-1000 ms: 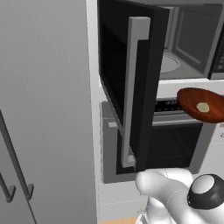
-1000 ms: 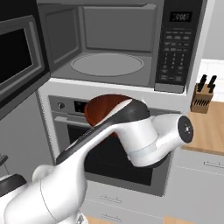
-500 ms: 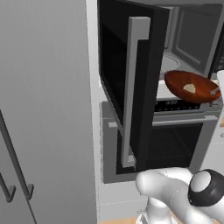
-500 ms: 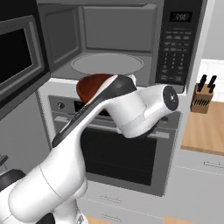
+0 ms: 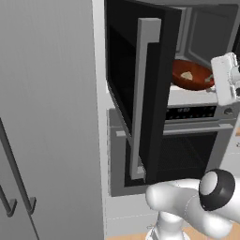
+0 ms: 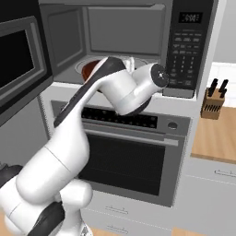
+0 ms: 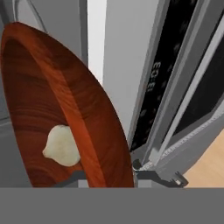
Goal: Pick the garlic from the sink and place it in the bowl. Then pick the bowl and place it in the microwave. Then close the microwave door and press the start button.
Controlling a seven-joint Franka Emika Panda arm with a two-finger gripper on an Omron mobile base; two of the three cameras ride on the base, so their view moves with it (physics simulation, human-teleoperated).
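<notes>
At the upper right of the left base view, the bowl [image 5: 191, 75] is held at the mouth of the open microwave [image 5: 206, 42] cavity with the garlic [image 5: 186, 75] resting in it, just beyond the microwave door [image 5: 140, 89] that swings out at centre. In the hand view the gripper [image 7: 107, 177] at the bottom edge pinches the bowl's rim, fingers closed upon it, with the garlic at lower left.

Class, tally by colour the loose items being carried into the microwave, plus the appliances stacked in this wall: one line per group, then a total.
Red-brown: 1, the bowl
Cream: 1, the garlic
Grey appliances: 2, the microwave and the oven
Total: 4
</notes>
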